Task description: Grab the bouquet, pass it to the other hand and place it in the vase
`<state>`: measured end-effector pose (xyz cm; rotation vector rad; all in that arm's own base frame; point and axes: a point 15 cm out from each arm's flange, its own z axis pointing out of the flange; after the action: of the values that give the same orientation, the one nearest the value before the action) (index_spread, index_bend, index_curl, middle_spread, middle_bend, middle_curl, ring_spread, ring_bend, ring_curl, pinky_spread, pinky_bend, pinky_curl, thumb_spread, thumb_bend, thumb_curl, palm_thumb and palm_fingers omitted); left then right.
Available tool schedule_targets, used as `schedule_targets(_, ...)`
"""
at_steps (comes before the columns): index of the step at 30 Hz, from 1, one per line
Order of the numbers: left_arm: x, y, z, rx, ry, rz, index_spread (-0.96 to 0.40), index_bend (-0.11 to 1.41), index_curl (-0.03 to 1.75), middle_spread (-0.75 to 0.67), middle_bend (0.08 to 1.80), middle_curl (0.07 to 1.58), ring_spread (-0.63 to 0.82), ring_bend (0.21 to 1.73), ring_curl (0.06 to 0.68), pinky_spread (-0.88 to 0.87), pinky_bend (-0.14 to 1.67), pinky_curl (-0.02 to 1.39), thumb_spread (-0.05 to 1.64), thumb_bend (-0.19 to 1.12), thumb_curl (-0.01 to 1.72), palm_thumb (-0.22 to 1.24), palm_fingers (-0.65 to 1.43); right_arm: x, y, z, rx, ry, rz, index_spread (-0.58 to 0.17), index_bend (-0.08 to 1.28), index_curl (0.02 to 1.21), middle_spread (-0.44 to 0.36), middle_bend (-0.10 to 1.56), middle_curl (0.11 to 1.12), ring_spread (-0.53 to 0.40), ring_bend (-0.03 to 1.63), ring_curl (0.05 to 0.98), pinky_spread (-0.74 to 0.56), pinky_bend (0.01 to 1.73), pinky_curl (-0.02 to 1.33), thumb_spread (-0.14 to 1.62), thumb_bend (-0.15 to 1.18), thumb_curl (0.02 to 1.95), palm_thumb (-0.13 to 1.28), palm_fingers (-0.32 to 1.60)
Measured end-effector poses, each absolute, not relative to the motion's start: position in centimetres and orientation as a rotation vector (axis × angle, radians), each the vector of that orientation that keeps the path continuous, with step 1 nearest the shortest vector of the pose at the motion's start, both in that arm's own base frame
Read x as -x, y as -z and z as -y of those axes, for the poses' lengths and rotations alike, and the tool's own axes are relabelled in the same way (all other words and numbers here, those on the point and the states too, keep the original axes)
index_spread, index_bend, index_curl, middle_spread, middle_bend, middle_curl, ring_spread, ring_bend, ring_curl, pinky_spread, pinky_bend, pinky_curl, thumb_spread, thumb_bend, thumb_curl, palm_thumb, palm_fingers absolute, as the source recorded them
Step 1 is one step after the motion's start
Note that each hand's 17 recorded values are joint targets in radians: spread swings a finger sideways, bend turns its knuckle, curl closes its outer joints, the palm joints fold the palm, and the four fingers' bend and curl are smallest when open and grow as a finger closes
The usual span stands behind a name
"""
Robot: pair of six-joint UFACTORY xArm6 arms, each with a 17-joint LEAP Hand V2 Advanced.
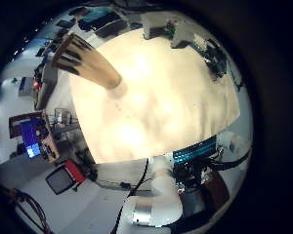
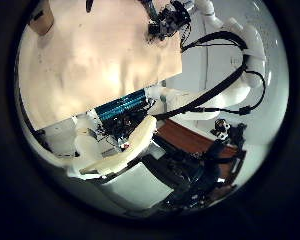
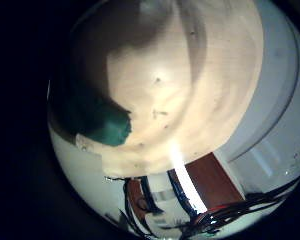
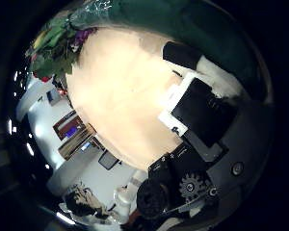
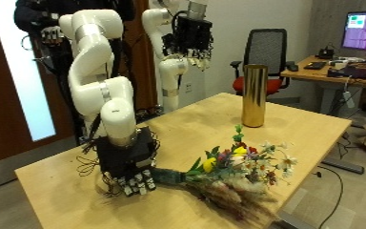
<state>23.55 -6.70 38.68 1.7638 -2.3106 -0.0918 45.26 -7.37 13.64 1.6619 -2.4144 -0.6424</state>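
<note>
In the outside view the bouquet [image 5: 240, 167] lies on the wooden table [image 5: 183, 129], its flower heads toward the right side and its green stems pointing at my right hand [image 5: 130, 164]. That hand stands low on the table just beside the stem ends, fingers straight down and open, holding nothing. The right thumb side palm view shows the flowers [image 4: 56, 43] and the fingers [image 4: 197, 101] stretched over the tabletop. A tall golden vase [image 5: 253, 95] stands upright at the far side of the table, and it also shows in the left little finger side palm view as the vase [image 1: 88, 63]. My left hand [image 5: 188, 40] hangs high above the table, open and empty.
Behind the table stand a black office chair [image 5: 270, 52] and a desk with a lit monitor [image 5: 361, 29]. The table's bare wood lies between the vase and my right hand.
</note>
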Motion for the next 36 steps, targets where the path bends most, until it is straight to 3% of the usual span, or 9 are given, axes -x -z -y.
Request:
schedule_targets(1,-23.5,-38.7,6.7,-1.764,0.092,2.31,0.13,0.16,0.3,0.27,0.27,0.34,0.47,0.54,0.169,0.53,0.2,0.3,0.93,-0.03,0.31,0.34,0.22,-45.4,-14.2,7.4,-1.67,0.631,2.422,-0.379,0.77,0.72,-0.218,1.06,0.67,-0.256,1.26,0.446,-0.4,1.23,0.39,0.93,-0.01,0.5,0.93,1.28)
schedule_targets(4,-23.3,-38.8,6.8,-1.763,0.09,2.312,0.13,0.16,0.31,0.27,0.27,0.34,0.47,0.54,0.17,0.53,0.2,0.3,0.93,-0.03,0.31,0.34,0.22,-46.0,-16.4,7.6,-1.707,0.58,2.452,-0.373,0.88,0.81,-0.217,1.15,0.72,-0.243,1.34,0.497,-0.34,1.34,0.46,0.93,-0.01,0.51,0.97,1.2)
schedule_targets(7,-23.1,-39.1,6.8,-1.767,0.075,2.317,0.13,0.16,0.31,0.27,0.27,0.34,0.47,0.54,0.169,0.53,0.2,0.3,0.93,-0.03,0.3,0.34,0.22,-46.4,-19.2,8.4,-1.741,0.52,2.496,-0.358,0.93,0.88,-0.202,1.22,0.76,-0.226,1.39,0.536,-0.29,1.4,0.51,0.94,0.04,0.55,1.1,1.16)
schedule_targets(13,-23.7,-39.3,7.0,-1.779,0.055,2.318,0.13,0.16,0.31,0.26,0.27,0.34,0.47,0.54,0.17,0.52,0.2,0.3,0.93,-0.03,0.3,0.34,0.23,-45.8,-25.2,8.8,-1.873,0.439,2.54,-0.339,0.97,0.96,-0.168,1.28,0.78,-0.198,1.45,0.58,-0.23,1.44,0.57,0.93,0.07,0.64,1.22,1.12)
schedule_targets(21,-24.6,-39.3,6.5,-1.818,0.047,2.287,0.12,0.17,0.31,0.25,0.27,0.34,0.46,0.53,0.169,0.51,0.19,0.3,0.93,-0.03,0.3,0.34,0.25,-43.8,-34.5,6.7,-2.121,0.441,2.667,-0.325,0.96,1.03,-0.147,1.32,0.79,-0.186,1.46,0.602,-0.21,1.41,0.63,0.79,0.07,0.76,1.24,1.11)
schedule_targets(31,-26.7,-40.3,6.6,-1.87,-0.079,2.244,0.11,0.18,0.33,0.21,0.28,0.34,0.44,0.53,0.163,0.49,0.19,0.28,0.95,-0.03,0.3,0.31,0.31,-39.9,-44.6,3.4,-2.524,0.723,2.77,-0.317,0.96,1.07,-0.134,1.33,0.78,-0.184,1.46,0.609,-0.21,1.34,0.69,0.62,0.01,0.86,1.23,1.12)
schedule_targets(36,-27.4,-42.3,6.6,-1.886,-0.199,2.25,0.11,0.18,0.34,0.18,0.31,0.35,0.4,0.53,0.159,0.48,0.19,0.27,0.96,-0.03,0.29,0.29,0.35,-36.8,-48.9,1.0,-2.749,1.044,2.679,-0.317,0.96,1.08,-0.13,1.34,0.77,-0.182,1.46,0.611,-0.21,1.31,0.72,0.53,-0.01,0.9,1.23,1.12)
